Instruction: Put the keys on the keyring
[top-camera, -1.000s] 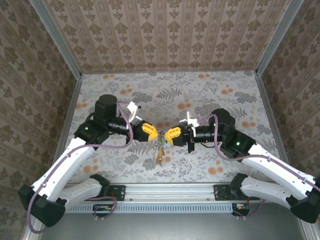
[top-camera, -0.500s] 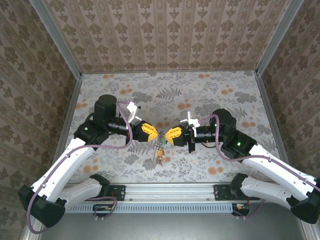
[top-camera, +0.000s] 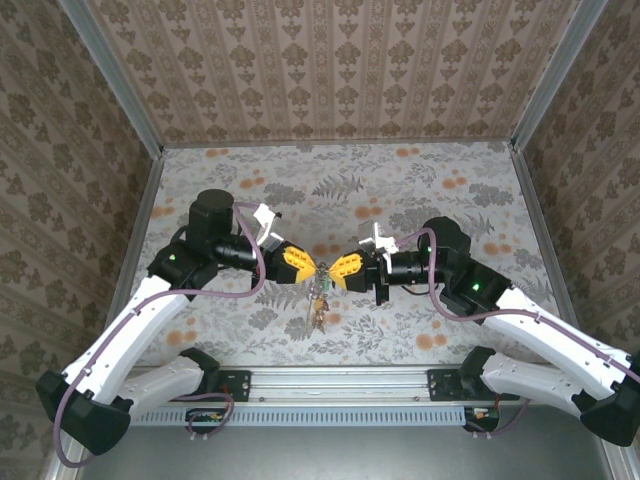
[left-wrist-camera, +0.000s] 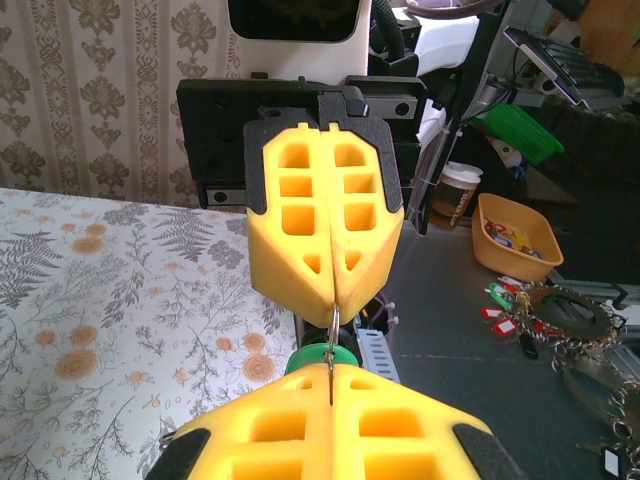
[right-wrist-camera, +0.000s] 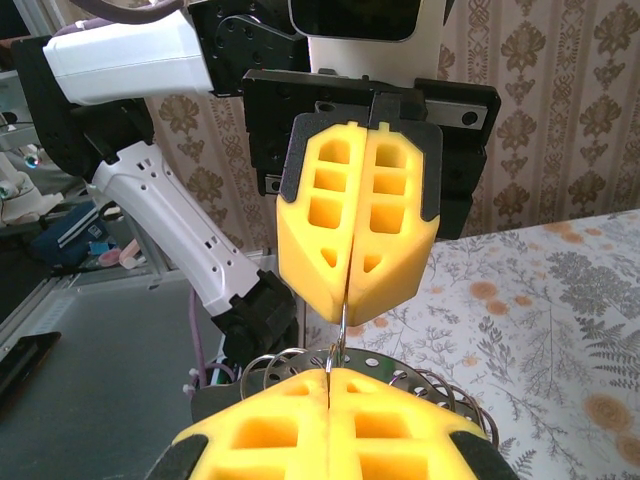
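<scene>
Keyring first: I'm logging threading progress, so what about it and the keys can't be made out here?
- Top external: the keyring and its hanging keys are too small to count.
- Left wrist: the green key is mostly hidden behind the near yellow jaws.
- Right wrist: the keyring's lower part is hidden by the near jaws, so any opening in it is unseen.

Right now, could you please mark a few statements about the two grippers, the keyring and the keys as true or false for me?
1. The left gripper and the right gripper are both shut. True.
2. The grippers meet tip to tip over the table. True.
3. The keyring lies flat by the far wall. False: it hangs just below where the grippers meet.
4. A red key head shows at the left gripper's tips. False: what shows there is a green key head.
</scene>
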